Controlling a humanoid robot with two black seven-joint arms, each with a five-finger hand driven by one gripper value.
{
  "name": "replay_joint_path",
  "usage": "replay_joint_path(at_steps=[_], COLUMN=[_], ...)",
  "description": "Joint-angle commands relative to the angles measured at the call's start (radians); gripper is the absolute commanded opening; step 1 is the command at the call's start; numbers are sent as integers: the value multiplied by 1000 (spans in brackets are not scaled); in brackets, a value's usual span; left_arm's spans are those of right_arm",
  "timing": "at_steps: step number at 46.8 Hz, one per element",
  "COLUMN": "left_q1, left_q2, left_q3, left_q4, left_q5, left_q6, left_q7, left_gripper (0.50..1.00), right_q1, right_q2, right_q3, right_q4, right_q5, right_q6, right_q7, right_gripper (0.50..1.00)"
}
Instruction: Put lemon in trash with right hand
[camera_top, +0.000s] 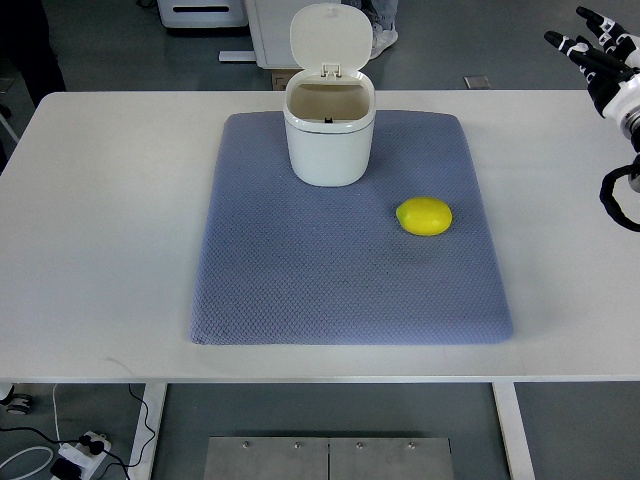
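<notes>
A yellow lemon (424, 216) lies on the blue-grey quilted mat (300, 280), right of centre. A small white trash bin (329, 127) stands at the mat's far edge with its lid flipped up and its inside showing. My right hand (597, 48) hovers at the top right corner of the view, well away from the lemon and past the table's far right edge. Its black-and-white fingers are spread and hold nothing. The left arm does not show.
The mat lies on a white table (100, 220). A black cable loop (620, 200) hangs by my right forearm at the right edge. White equipment and a person's shoe (385, 38) stand on the floor beyond the table.
</notes>
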Motion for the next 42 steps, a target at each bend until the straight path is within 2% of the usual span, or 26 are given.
replay_joint_path(at_steps=[1, 42], left_q1=[0, 2], left_q2=[0, 0], left_q3=[0, 0], left_q4=[1, -1], left_q5=[0, 0], left_q6=[0, 0], left_q7=[0, 0], left_gripper=[1000, 1000], right_q1=[1, 46], right_q2=[0, -6], right_q3=[0, -2], right_q4=[0, -15], right_q5=[0, -6], right_q6=[-2, -16], right_q7=[0, -17], right_gripper=[1000, 1000])
